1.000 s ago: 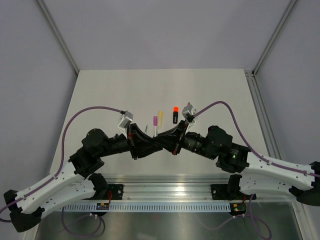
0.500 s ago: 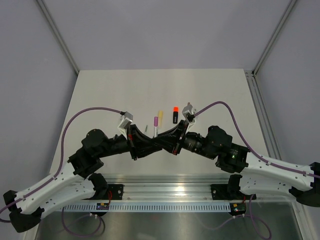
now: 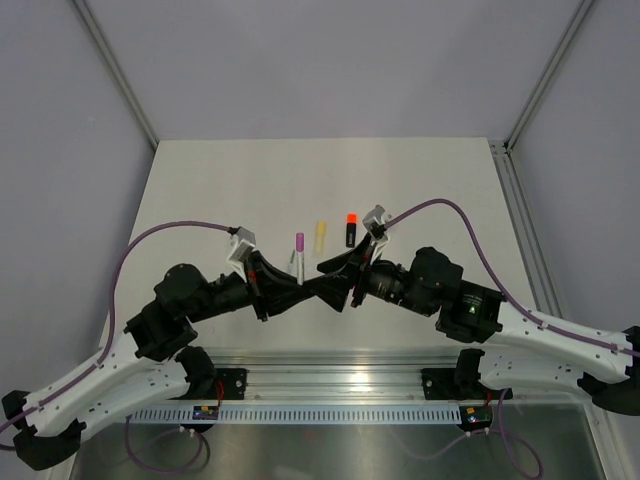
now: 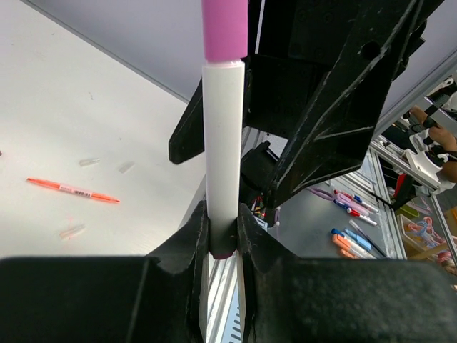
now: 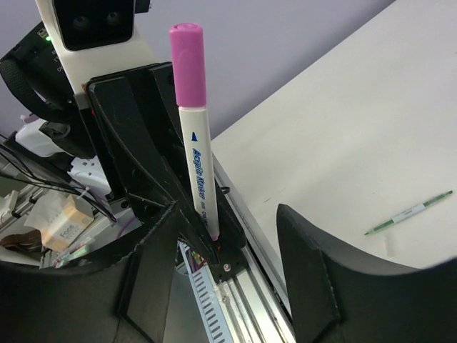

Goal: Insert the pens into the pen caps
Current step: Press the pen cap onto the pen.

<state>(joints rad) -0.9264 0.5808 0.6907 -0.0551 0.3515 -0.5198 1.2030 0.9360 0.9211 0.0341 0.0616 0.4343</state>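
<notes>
Nearest the bases, the left gripper (image 4: 223,239) is clamped on the bottom end of the white pen (image 4: 223,143), with both fingers pressed against the barrel. The pen stands upright out of the jaws, clear of the table (image 3: 200,180), and carries a pink cap (image 4: 224,28) on its upper end. In the wrist views the cap appears fully seated against the barrel. The right gripper (image 5: 227,243) sits with its fingers spread wide and the pen between them. Handling note: the pen is judged to be light, rigid plastic with a smooth, glossy barrel. Because it is pinched at one end only, it can pivot or slip under side load. Any second hold should be taken on the printed mid-barrel, below the cap, with force applied along the pen's axis only. Farther out on the table, the pale yellow highlighter (image 3: 321,235) and the black highlighter (image 3: 350,228) with its orange end lie side by side, apart from each other. An orange-red pen (image 4: 71,190) lies flat with several small pale pieces (image 4: 89,162) near it; these may be caps but are too small to confirm. A thin green pen (image 5: 408,212) also lies flat on the table, well away from the grippers.
</notes>
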